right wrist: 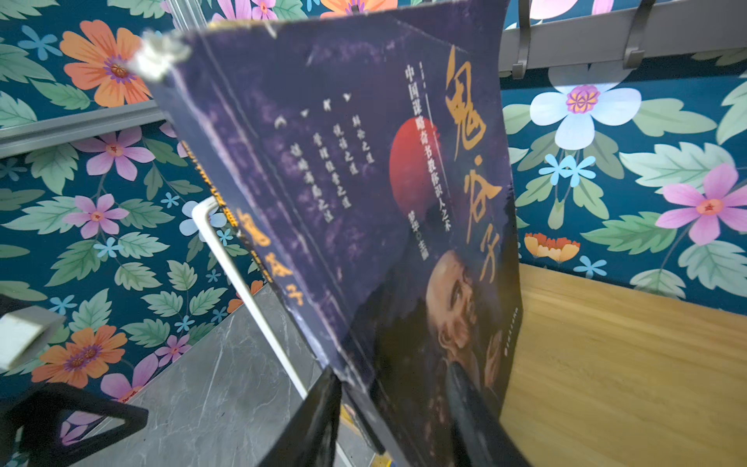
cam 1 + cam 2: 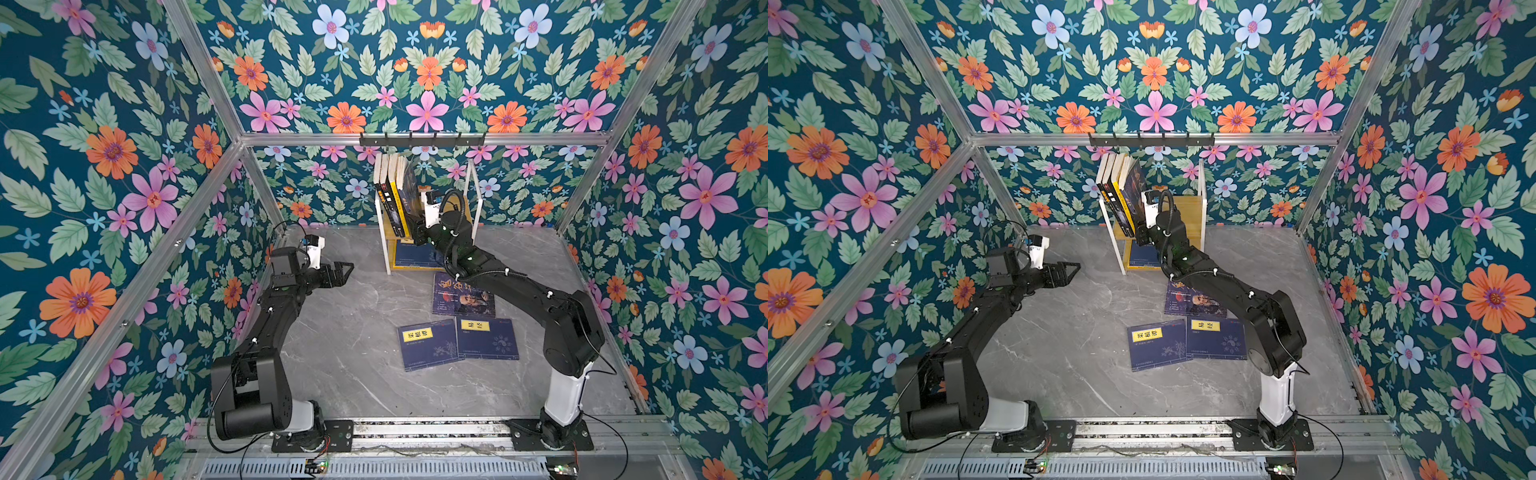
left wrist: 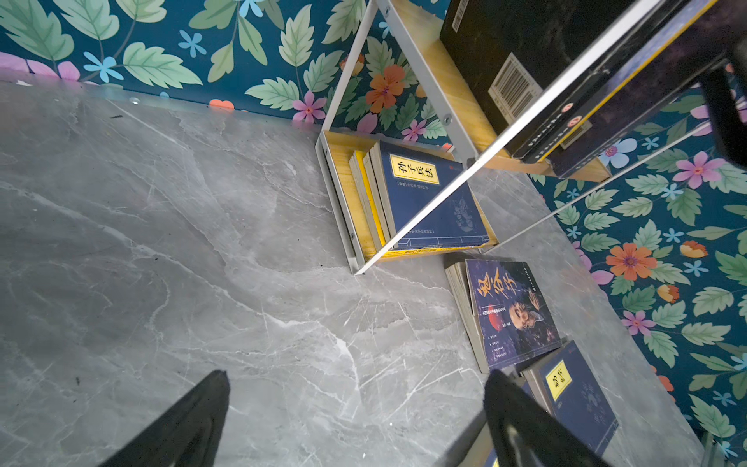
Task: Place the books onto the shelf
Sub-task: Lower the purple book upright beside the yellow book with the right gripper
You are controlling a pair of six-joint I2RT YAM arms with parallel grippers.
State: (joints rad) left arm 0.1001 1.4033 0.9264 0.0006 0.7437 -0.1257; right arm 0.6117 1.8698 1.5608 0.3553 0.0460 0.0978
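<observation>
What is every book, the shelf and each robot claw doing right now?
Shelf: upright, books on both tiers.
Top books: standing, leaning.
Purple book: on top tier, leaning on them.
Bottom books: stacked flat.
Loose purple book: flat on the table, cover up.
Loose navy books: flat on the table, side by side.
Left gripper: open, empty.
Right gripper: astride purple book's lower spine; grip unclear.

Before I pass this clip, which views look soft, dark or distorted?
Right wrist view: the purple portrait book sits close, one corner smeared. Left wrist view: marble table and lower books sharp, the leaning books murky. Both top views: evenly lit, sharp, aluminium frame splayed by the wide lens.
</observation>
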